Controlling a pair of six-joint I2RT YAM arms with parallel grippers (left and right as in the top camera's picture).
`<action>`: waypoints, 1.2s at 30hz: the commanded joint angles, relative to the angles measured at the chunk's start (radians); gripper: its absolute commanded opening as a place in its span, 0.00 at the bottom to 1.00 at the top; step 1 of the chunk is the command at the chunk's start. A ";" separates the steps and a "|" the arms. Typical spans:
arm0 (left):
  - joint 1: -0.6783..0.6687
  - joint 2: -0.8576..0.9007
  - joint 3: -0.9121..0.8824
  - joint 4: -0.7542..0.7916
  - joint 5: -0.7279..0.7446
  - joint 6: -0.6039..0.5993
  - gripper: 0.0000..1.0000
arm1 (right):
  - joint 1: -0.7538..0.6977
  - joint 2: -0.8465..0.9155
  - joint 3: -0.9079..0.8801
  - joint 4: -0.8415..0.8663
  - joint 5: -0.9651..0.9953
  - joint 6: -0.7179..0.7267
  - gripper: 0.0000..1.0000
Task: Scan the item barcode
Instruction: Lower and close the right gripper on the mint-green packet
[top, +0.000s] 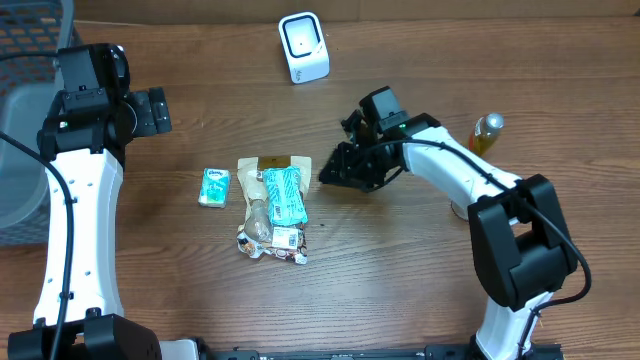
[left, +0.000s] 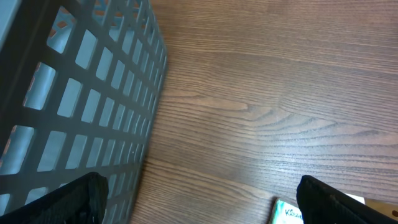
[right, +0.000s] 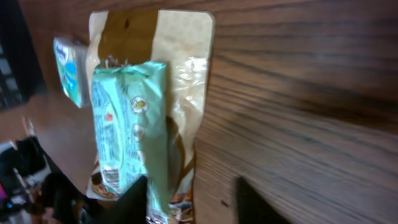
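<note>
Facing packets (top: 283, 195); right hand (top: 326, 176) seemingly open

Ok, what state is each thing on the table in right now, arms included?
Brown pouch: lying flat.
Teal packet: lying on top of it.
Tissue pack: lying flat, apart.
Scanner: upright, untouched.
Bottle: standing.
Left gripper: jaws wide open, empty.
Right gripper: jaws apart, empty, near the pouch.

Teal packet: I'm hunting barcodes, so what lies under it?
A tan pouch, brown top and one side showing. Its middle, and any barcode there, is hidden by the teal packet.
</note>
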 joint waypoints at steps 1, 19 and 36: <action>-0.007 -0.013 0.015 0.001 0.002 -0.010 0.99 | 0.058 -0.030 -0.001 0.028 0.006 -0.013 0.61; -0.007 -0.013 0.015 0.001 0.002 -0.010 0.99 | 0.200 0.025 -0.001 0.171 0.150 0.022 0.53; -0.007 -0.013 0.015 0.001 0.002 -0.010 1.00 | 0.233 0.106 -0.001 0.186 0.151 0.022 0.39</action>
